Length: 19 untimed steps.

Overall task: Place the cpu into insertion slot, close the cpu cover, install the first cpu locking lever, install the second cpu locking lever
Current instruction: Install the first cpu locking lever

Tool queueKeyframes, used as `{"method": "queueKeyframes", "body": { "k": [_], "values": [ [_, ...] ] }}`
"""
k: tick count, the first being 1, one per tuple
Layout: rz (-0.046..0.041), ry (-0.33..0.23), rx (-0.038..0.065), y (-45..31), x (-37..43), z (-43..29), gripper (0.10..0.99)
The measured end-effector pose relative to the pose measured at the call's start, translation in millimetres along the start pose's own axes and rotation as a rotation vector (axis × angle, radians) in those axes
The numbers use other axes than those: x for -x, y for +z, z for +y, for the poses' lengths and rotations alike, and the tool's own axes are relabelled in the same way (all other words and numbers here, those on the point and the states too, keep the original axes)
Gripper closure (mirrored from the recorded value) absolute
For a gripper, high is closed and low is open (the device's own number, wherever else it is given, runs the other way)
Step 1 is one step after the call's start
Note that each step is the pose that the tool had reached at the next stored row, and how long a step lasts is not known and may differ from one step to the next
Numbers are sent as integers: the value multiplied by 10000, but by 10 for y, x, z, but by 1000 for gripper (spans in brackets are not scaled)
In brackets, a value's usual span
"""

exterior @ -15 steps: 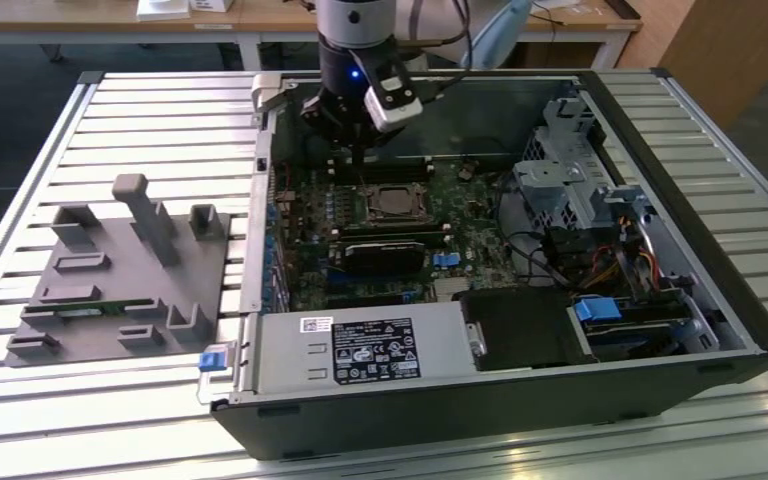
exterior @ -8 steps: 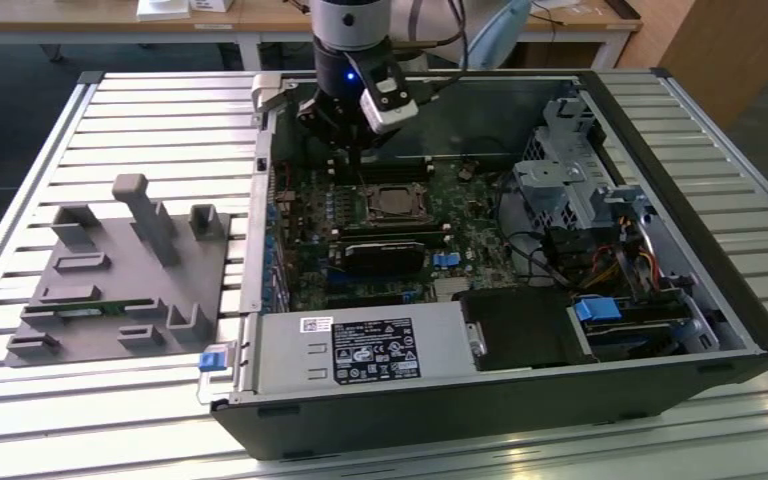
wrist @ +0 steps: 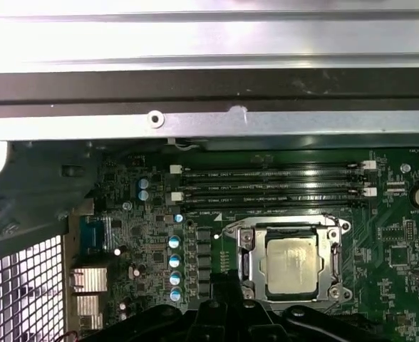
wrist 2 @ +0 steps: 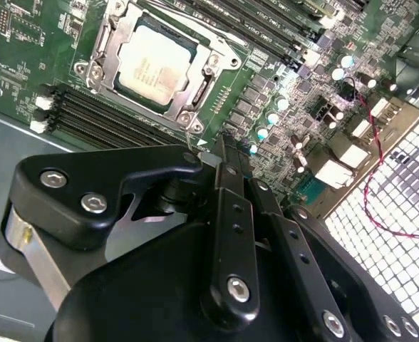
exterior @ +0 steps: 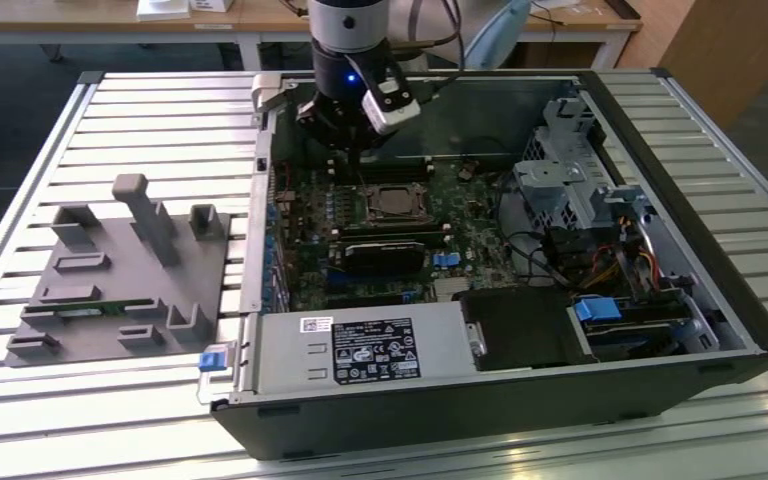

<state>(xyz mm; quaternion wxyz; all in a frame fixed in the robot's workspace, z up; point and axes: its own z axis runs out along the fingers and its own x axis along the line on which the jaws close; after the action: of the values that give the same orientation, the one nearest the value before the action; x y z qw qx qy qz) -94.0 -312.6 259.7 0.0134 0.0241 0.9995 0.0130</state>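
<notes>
Black end effector (wrist 2: 220, 153) links fill the foreground in the second wrist view, fingers together, holding nothing, beside the insertion slot (wrist 2: 152, 68). Seated there, the cpu (wrist: 290, 266) lies under the closed cpu cover (wrist: 246, 263). A black label and a small white one mark the power supply (exterior: 357, 350); print unreadable. Around stands the slatted metal counter (exterior: 144, 130).

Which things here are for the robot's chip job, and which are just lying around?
For the job:
chip, sitting in its socket
metal cover frame around the chip
gripper, above the green board near the socket

Just lying around:
grey plastic holder on the table
memory slots
blue-topped cylinders
red wire
</notes>
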Motion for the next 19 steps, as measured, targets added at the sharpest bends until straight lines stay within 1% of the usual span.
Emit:
{"method": "queueKeyframes", "body": {
  "k": [2, 5, 9, 11, 13, 16, 19],
  "values": [
    [-1, 0, 2, 4, -11, 5, 980],
    [-7, -1, 2, 9, -54, 19, 980],
    [-6, -16, 1, 20, -99, 58, 980],
    [-6, -37, 2, 27, -113, 90, 980],
    [-6, -69, 3, 47, -129, 174, 980],
    [-9, -118, 4, 69, -143, 236, 980],
    [-8, -148, 6, 73, -130, 254, 980]
  ]
}}
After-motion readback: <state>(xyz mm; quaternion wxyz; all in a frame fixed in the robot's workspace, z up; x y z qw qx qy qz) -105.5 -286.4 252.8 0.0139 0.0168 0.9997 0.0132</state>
